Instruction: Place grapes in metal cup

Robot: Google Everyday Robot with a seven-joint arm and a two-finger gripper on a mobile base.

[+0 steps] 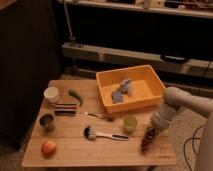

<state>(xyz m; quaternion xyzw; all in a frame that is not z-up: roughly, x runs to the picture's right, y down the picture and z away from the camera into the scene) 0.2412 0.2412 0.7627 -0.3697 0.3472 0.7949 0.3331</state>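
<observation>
The grapes (146, 139), a dark reddish-purple cluster, are at the right front of the wooden table (75, 155). My gripper (151, 129) comes down from the right on a pale arm and sits right at the top of the bunch, touching or nearly touching it. The metal cup (47, 121), short and dull grey, stands at the table's left side, far from the gripper.
A translucent green cup (130, 123) stands just left of the grapes. A dish brush (102, 134), a utensil (95, 116), a striped object (65, 108), a green pepper (76, 96), a white cup (51, 94) and an apple (48, 147) lie between. A yellow bin (150, 75) sits behind.
</observation>
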